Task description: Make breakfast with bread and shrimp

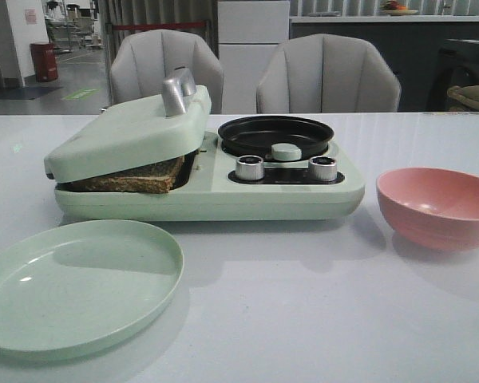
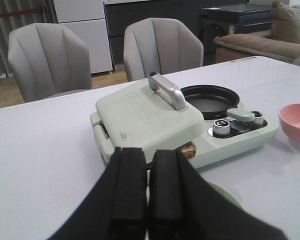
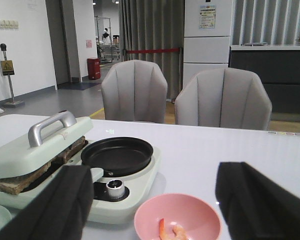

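Bread [image 1: 132, 179] sits inside the sandwich press of the pale green breakfast maker [image 1: 223, 195], crust edge poking out under the lid [image 1: 128, 132], which rests tilted on top of it, not fully closed. The right wrist view shows the same: bread sandwiched under the lid, silver handle [image 3: 50, 125] up. Shrimp [image 3: 171, 231] lie in the pink bowl [image 1: 439, 206], on the counter [image 1: 303, 303] to the right of the appliance, only a couple of orange pieces visible at the bowl bottom. The black frying pan [image 1: 275, 134] on the appliance's right half holds nothing. An empty green plate [image 1: 72, 283] sits in front of the press, near the counter's front edge.

Left pincer [image 2: 146, 200]: fingers pressed together, nothing between them, hanging back from the press and above the plate edge. Right pincer [image 3: 150, 200]: spread wide, holding nothing, poised over the near side of the pink bowl. Neither arm shows in the front view.

Step judgement: bread looks loaded for toasting, shrimp stage is next. Likely next move is the right pincer dropping into the bowl, pinching one shrimp and carrying it to the pan. That calls for a narrow, careful pinch: the pieces are small, curled and lie against a curved bowl wall, so they may slip, and the light bowl could slide if nudged.
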`<state>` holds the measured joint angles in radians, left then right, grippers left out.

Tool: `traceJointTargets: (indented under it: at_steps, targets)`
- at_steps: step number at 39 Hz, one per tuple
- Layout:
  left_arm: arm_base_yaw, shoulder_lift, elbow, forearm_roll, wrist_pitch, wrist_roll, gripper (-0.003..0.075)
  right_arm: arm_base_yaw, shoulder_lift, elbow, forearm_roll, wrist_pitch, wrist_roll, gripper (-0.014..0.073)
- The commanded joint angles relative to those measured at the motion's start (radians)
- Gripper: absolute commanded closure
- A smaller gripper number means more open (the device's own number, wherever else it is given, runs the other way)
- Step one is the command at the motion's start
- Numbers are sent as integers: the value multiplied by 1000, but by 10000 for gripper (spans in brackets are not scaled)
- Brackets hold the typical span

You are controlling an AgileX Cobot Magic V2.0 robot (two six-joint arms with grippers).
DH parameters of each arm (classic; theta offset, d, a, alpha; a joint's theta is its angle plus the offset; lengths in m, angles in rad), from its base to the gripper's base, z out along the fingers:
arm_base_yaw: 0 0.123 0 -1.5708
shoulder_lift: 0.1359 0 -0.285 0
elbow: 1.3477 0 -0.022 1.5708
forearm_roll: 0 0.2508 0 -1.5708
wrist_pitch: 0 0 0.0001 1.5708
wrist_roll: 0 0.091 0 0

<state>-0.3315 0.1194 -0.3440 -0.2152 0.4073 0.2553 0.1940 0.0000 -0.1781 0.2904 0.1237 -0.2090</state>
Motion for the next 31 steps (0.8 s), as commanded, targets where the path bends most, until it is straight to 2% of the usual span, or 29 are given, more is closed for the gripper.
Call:
traceJointTargets:
  at_steps: [1, 21, 31]
  targets:
    - [-9, 9, -28, -16, -83, -11, 607, 0, 13, -26, 12, -112, -4, -11]
    - [-9, 9, -28, -16, -87, -11, 607, 0, 22, -34, 79, -72, -4, -11]
    - [-9, 9, -28, -16, -87, -11, 607, 0, 170, -144, 81, -44, -4, -11]
